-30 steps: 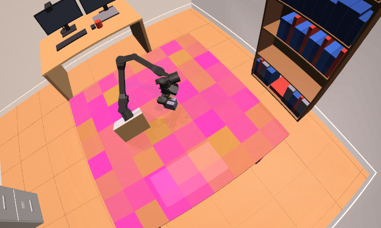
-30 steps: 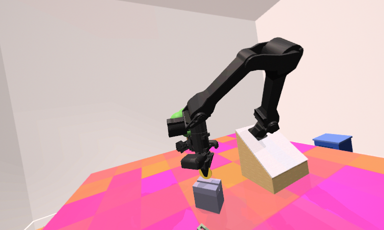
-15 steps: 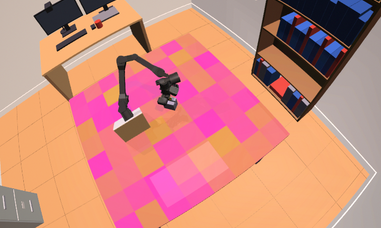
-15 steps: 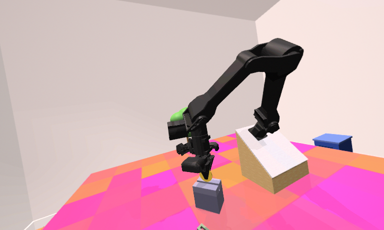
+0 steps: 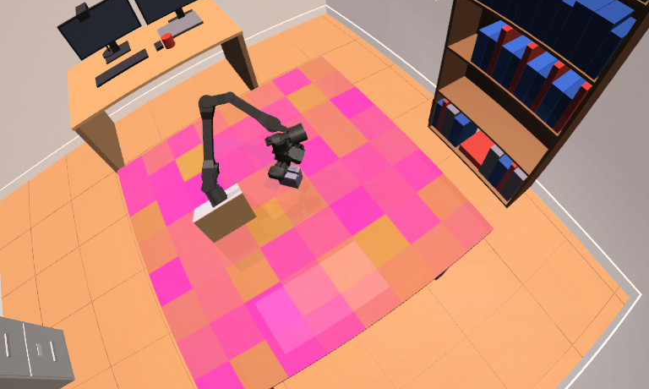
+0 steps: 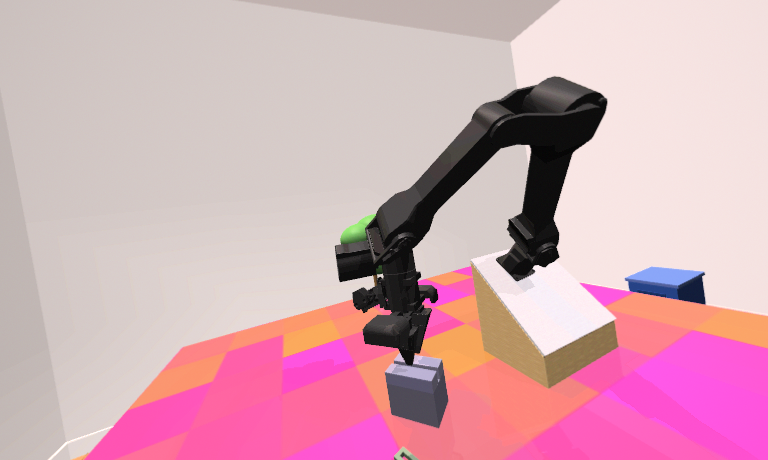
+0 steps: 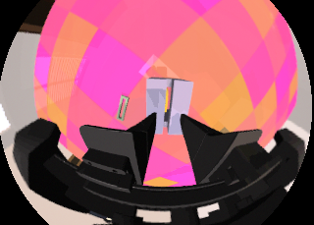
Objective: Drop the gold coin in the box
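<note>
The gripper (image 6: 408,360) (image 7: 169,117) is open and points down just over the lid of the grey box (image 5: 290,180) (image 6: 413,398) (image 7: 182,102), its fingertips on either side of the slot line. The gold coin (image 7: 167,100) shows in the wrist view as a thin yellow strip within the slot, edge-on, with no finger against it. How deep it sits is hidden. No coin shows above the lid in the exterior view. The small green holder (image 6: 399,450) (image 7: 121,118) lies apart from the box, and its recess shows no coin.
The arm stands on a sloped white-topped wooden base (image 5: 225,217) (image 6: 566,325) beside the box, on a pink and orange checkered surface (image 5: 358,210) (image 6: 237,387). A desk with monitors (image 5: 102,25) and a bookshelf (image 5: 498,122) stand further off.
</note>
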You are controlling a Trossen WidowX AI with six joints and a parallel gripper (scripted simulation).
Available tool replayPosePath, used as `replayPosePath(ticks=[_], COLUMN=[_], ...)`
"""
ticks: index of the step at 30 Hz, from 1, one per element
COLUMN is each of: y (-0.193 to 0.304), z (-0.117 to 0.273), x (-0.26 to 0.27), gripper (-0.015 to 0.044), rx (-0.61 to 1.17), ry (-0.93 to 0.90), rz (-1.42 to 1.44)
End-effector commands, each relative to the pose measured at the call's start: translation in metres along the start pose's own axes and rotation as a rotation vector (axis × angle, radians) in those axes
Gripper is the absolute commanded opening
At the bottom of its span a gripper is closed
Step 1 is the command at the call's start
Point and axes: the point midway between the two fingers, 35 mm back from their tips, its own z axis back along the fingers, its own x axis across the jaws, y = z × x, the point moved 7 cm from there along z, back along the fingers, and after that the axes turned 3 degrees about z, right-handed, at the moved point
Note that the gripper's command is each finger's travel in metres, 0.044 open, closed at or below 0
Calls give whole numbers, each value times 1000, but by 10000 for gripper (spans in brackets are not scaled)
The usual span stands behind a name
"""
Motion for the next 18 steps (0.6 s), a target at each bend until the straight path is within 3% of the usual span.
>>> replayPosePath(ticks=[1,3,12,14,18], y=[0,0,0,1,2], z=[0,0,21,43,56], x=[0,0,0,-1,-2], gripper=[161,161,397,440,440], rx=[0,0,0,4,7], ry=[0,0,1,1,0], rz=[1,1,-1,-4,-6])
